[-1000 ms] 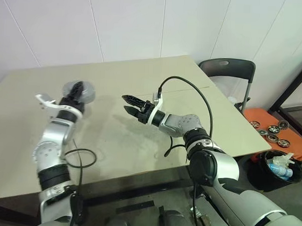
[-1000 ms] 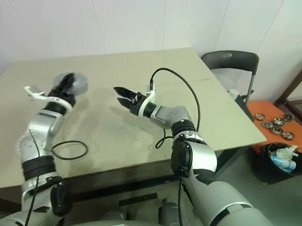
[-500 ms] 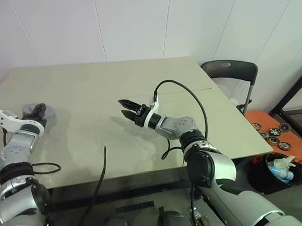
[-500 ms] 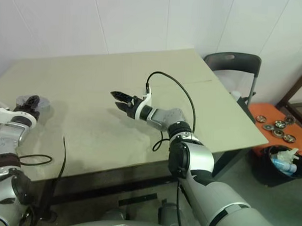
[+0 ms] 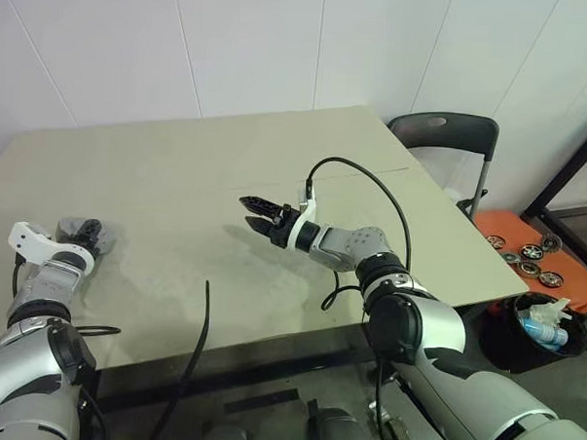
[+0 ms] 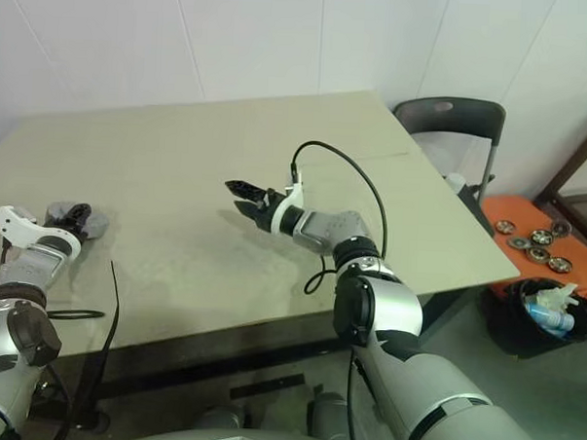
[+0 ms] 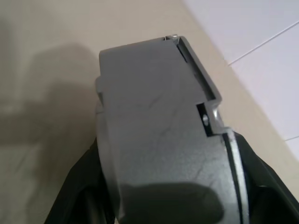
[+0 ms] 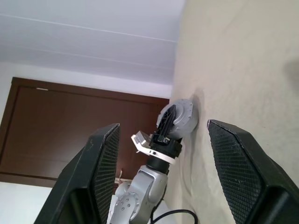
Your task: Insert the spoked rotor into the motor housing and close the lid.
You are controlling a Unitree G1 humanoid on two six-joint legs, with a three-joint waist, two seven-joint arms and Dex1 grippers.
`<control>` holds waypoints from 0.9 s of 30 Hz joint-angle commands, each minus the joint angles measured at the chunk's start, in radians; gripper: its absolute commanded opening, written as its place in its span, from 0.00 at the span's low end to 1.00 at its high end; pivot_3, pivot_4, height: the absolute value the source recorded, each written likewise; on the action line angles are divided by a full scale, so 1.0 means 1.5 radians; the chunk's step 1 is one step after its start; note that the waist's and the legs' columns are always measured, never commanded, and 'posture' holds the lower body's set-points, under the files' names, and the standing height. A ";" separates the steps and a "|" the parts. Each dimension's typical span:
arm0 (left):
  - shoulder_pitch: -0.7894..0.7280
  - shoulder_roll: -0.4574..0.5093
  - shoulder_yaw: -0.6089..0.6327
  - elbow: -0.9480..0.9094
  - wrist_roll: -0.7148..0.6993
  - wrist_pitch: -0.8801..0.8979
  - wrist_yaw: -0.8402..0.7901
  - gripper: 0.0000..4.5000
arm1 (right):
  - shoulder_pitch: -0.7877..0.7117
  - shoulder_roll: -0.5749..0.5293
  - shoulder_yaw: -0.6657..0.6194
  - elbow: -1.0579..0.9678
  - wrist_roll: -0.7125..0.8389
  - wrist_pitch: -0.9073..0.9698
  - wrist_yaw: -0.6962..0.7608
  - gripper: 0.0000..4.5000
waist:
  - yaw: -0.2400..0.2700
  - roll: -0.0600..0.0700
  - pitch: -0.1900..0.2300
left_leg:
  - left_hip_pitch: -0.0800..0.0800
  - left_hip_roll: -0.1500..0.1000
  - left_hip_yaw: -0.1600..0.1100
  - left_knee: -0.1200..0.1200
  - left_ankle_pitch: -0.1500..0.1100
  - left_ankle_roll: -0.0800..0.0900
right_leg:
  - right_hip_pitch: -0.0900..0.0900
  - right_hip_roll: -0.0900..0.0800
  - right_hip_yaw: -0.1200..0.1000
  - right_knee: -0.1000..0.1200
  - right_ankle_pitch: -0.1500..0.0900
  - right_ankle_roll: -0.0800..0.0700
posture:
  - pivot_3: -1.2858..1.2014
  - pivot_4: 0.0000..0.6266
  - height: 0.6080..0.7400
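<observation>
Left gripper (image 5: 90, 236) clamped on motor housing (image 7: 159, 135) w/ lid shut, far left of frame near table (image 5: 228, 168) edge; prob heavy, rigid, smooth metal, grip rim; right gripper (image 5: 258, 213) apart, empty

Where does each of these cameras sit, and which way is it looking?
Head views: two eyes of one camera, looking down over both arms at the table, chair and orange tray.
Left wrist view: on the left arm, close on the closed motor housing in the left gripper.
Right wrist view: on the right arm, past the open right gripper toward the left gripper.
Shared: the housing on the table.
</observation>
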 commanded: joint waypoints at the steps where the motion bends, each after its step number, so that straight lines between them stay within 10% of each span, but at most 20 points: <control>1: 0.005 0.015 0.012 0.003 0.019 -0.035 0.015 0.55 | -0.007 0.000 0.003 -0.026 -0.002 0.000 0.001 0.69 | -0.002 0.000 0.000 | 0.000 0.000 0.000 0.000 0.000 0.000 | 0.000 0.000 0.000 0.000 0.000 0.000 | 0.52 0.00 1.00; 10: 0.056 0.037 0.043 0.008 0.019 -0.033 0.024 0.99 | -0.010 0.002 0.003 -0.018 -0.009 -0.012 -0.008 0.70 | -0.028 0.001 0.000 | 0.002 0.001 0.001 0.002 0.000 0.000 | 0.000 0.001 0.001 0.006 0.000 -0.001 | 0.52 0.00 1.00; 27: 0.213 0.231 0.080 -0.023 0.029 0.056 -0.149 0.99 | 0.001 0.020 0.005 -0.013 -0.025 -0.026 -0.003 0.70 | -0.043 0.003 0.001 | 0.004 0.002 0.000 0.001 0.000 0.000 | 0.001 0.001 0.000 0.006 0.001 -0.001 | 0.52 0.00 1.00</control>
